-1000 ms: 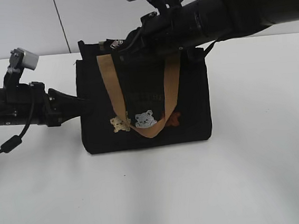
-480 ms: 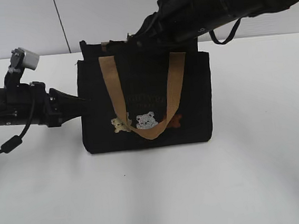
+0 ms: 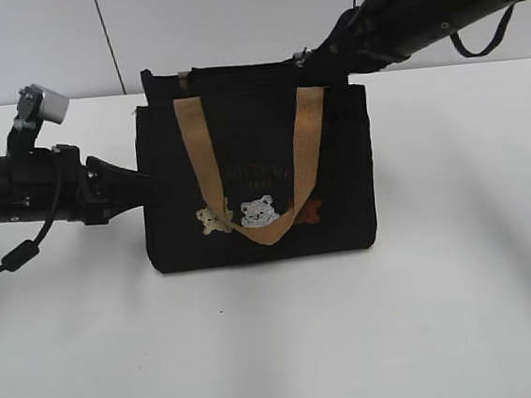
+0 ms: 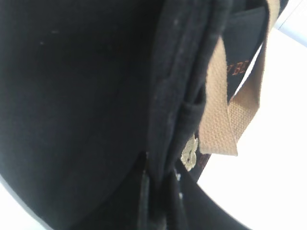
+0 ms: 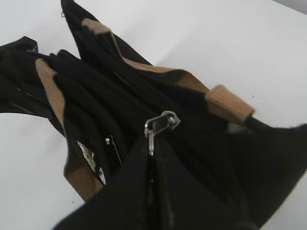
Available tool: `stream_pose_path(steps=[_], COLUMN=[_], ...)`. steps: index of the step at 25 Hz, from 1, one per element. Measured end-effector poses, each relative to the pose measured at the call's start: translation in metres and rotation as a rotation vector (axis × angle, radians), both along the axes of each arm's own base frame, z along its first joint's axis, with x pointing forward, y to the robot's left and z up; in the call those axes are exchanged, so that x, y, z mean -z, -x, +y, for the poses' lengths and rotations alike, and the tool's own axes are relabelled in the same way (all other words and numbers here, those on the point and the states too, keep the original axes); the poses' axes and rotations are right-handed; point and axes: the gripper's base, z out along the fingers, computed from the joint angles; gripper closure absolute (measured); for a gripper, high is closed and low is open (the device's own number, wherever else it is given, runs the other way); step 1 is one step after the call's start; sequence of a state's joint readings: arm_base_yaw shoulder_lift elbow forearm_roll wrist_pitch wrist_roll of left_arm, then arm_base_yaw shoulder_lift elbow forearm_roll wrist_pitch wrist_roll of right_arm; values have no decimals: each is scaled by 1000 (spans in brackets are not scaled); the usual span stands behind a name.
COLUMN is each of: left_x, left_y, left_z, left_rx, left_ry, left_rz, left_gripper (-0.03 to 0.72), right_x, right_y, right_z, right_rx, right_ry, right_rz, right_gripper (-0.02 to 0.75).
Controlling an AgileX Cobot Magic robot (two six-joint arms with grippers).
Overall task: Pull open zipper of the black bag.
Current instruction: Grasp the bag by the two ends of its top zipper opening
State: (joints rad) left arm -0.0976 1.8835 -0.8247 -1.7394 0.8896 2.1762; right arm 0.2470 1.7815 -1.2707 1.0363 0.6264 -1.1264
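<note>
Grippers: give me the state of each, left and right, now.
Left gripper: closed on the side edge of the black bag.
Right gripper: shut on the zipper pull tab, at the bag's top right.

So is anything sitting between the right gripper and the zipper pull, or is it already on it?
Nothing visible is in the way. In the right wrist view the right gripper is shut on the zipper pull, with its ring sticking out past the fingertips. The tan straps lie off to the sides of the black bag, clear of the zip line.
</note>
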Motion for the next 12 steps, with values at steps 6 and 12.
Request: stream_pose_path(steps=[6, 12], left_x=[0, 0], left_y=[0, 0], left_z=[0, 0], left_rx=[-1, -1], left_ry=[0, -4], left_rz=[0, 0], left_gripper=[655, 655], right_x=[-1, 1], right_y=[-4, -8], right_z=[-31, -60], right_rx=[22, 64], right_ry=[5, 4], right_rz=[39, 70], right_gripper=[753, 753])
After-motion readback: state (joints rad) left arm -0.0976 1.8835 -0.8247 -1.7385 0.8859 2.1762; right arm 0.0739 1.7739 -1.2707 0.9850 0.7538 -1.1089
